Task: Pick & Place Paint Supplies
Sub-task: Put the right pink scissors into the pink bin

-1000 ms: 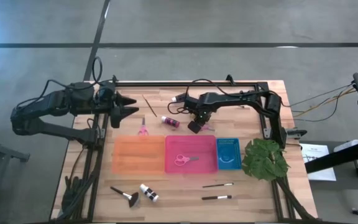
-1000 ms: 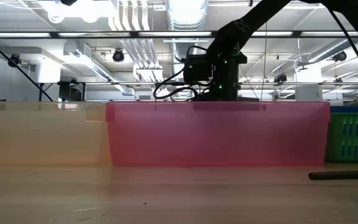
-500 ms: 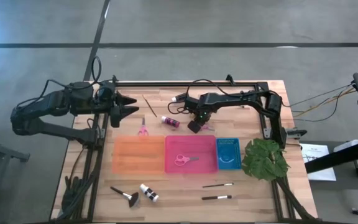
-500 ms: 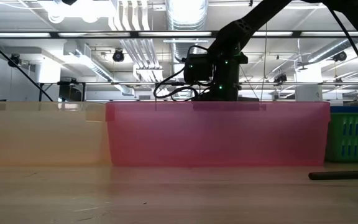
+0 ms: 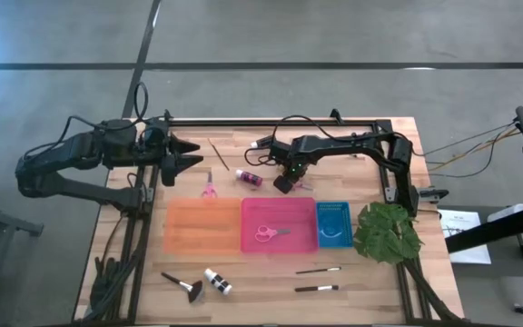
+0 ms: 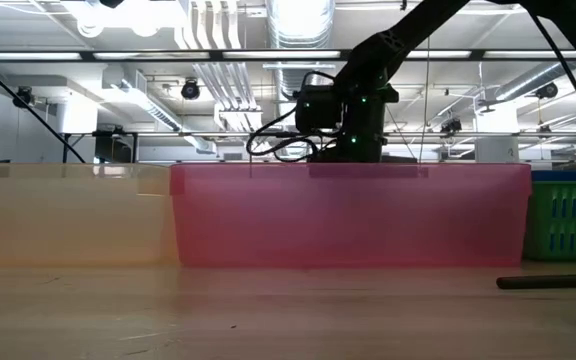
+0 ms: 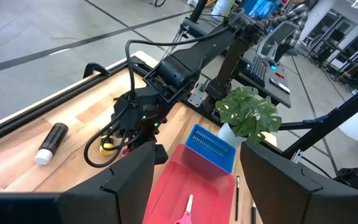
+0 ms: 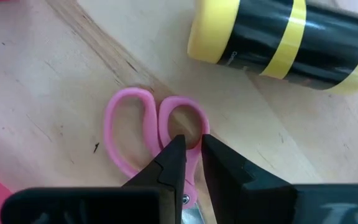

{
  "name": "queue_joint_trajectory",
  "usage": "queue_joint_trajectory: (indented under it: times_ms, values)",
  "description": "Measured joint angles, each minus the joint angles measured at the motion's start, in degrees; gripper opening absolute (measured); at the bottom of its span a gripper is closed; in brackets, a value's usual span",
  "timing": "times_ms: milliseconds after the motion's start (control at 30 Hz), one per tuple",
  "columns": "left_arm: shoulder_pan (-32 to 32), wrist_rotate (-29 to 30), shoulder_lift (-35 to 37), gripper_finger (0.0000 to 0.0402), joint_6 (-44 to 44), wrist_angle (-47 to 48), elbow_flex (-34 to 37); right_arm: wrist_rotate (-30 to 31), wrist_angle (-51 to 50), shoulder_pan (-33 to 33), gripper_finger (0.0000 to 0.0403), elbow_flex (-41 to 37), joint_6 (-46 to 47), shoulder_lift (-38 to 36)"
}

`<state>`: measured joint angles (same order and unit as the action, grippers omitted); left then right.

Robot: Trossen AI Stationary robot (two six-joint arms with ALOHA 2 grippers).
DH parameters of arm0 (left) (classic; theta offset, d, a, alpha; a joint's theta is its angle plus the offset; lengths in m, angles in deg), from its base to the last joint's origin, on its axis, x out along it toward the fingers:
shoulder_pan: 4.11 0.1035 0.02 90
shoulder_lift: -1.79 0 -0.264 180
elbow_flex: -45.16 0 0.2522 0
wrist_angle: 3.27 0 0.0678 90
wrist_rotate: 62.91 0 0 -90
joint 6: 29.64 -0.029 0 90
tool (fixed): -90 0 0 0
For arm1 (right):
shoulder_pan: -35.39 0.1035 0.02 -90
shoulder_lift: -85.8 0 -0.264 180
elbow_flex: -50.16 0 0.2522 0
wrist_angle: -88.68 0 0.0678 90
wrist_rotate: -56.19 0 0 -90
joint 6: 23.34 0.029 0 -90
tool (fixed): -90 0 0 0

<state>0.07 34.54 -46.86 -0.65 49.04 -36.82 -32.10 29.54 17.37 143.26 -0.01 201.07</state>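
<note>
Right wrist view: right claw [image 8: 192, 144] clenched on one ring of the pink-handled scissors [image 8: 132, 94], fingertips nearly together with the pink rim pinched between them, blades hidden beneath the claw, scissors lying flat on the wooden table [image 8: 55, 68]. Just beyond the claw's tips, tipped on its side on the bare wood and apart from the scissors, a yellow-and-black bottle [image 8: 278, 37].

Seen from the high view, the same claw held low over the table, just beside the far edge of the pink tray [image 5: 300, 243]. Close to one side of the claw, a pink bottle [image 5: 249, 177] lying flat. Inside the pink tray, near the claw, a second pair of scissors [image 5: 265, 232]. Set side by side with that tray, a blue tray [image 5: 334, 243] on one flank and an orange tray [image 5: 204, 227] on the other. Beside the blue tray, a green plant [image 5: 387, 232].

Farther from the claw, past the pink bottle, a third pair of scissors [image 5: 208, 189] and a thin brush [image 5: 218, 152] on open wood. Well apart from the claw, on the other side of the trays, two dark-handled brushes [image 5: 319, 270], a black-and-white bottle [image 5: 217, 282] and a wide brush [image 5: 182, 286].

Farthest off, at the table's left edge, left claw [image 5: 189, 154] released, fingers spread wide with nothing between them, pointed toward the right claw.
</note>
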Motion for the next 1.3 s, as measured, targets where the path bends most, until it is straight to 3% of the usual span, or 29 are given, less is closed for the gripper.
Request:
queue_joint_trajectory:
  times_ms: [1300]
  values:
    - [0.02,0.0,0.0,0.0247,-0.15,0.0,0.0,2.54,4.16,0.11,0.0052,-3.58,1.75,-1.78]
